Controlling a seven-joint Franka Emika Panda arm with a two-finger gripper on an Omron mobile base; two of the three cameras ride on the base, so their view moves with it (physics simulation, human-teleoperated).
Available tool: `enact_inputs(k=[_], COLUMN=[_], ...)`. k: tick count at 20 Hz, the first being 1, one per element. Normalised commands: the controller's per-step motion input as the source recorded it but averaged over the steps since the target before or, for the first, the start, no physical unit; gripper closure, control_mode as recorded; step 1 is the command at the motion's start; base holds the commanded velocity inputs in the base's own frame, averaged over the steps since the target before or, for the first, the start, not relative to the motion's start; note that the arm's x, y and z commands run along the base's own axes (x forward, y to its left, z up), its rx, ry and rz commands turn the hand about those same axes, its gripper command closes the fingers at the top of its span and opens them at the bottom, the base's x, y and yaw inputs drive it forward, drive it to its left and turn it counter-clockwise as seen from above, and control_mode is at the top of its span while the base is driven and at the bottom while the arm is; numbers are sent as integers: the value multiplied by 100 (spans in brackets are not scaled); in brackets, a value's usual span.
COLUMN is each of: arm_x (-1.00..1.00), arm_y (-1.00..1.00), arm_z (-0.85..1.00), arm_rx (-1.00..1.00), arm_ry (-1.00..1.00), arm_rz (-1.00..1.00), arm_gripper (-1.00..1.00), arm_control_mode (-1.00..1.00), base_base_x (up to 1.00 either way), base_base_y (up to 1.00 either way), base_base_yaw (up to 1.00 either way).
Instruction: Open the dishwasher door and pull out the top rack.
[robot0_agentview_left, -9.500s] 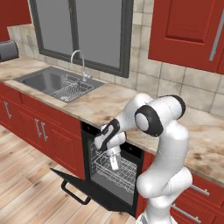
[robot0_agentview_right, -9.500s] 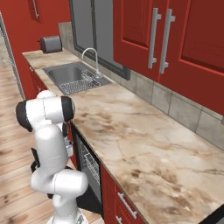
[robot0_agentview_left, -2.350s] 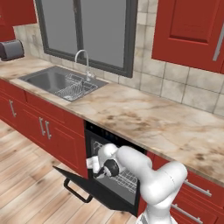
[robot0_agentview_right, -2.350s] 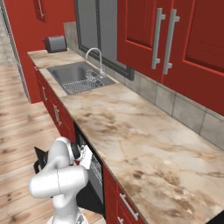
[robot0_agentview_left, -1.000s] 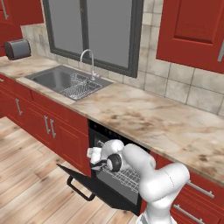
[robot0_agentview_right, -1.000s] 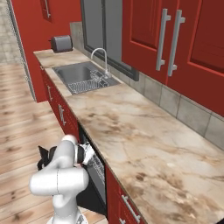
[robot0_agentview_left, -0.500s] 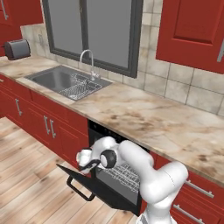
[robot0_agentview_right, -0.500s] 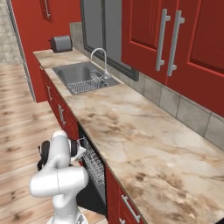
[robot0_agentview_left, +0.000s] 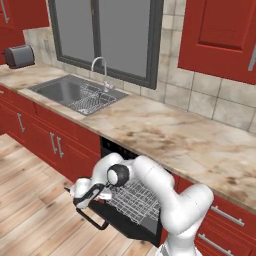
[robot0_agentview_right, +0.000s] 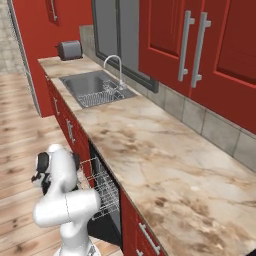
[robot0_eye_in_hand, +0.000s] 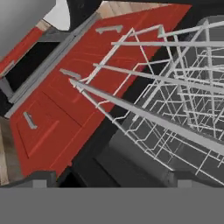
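The dishwasher door (robot0_agentview_left: 123, 226) stands partly open, slanting up and outward, a black panel whose bar handle (robot0_agentview_left: 93, 220) faces the floor side. Above it the top rack (robot0_agentview_left: 131, 197), a pale wire basket, stands drawn out of the dishwasher's opening; the right base view shows the rack (robot0_agentview_right: 103, 188) jutting from under the counter. My gripper (robot0_agentview_left: 86, 195) hangs just past the rack's outer left corner, over the door's handle edge. In the hand view the rack (robot0_eye_in_hand: 175, 109) fills the right side, and the gripper (robot0_eye_in_hand: 109, 179) is open with its dark tips wide apart and nothing between them.
Red cabinet doors (robot0_agentview_left: 56, 146) with silver handles stand to the left of the dishwasher. The marble counter (robot0_agentview_left: 165, 131) runs above it. A sink with a steel wire drainer (robot0_agentview_left: 89, 102) and a toaster (robot0_agentview_left: 19, 56) lie further left. Wooden floor (robot0_agentview_left: 35, 220) spreads in front.
My hand has drawn back out from the dishwasher's mouth toward the door's handle edge, and the top rack now stands further out over the door. The gripper has stayed open.
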Motion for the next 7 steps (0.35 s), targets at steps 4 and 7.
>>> enact_inputs(k=[4,7], arm_x=[-31,-14], arm_y=[2,-18], arm_z=[-25,18], arm_rx=[66,74], arm_ry=[73,57], arm_rz=[29,25], arm_gripper=[-100,-100], arm_control_mode=[-100,-100], base_base_x=[0,0], base_base_y=[0,0], base_base_yaw=[0,0])
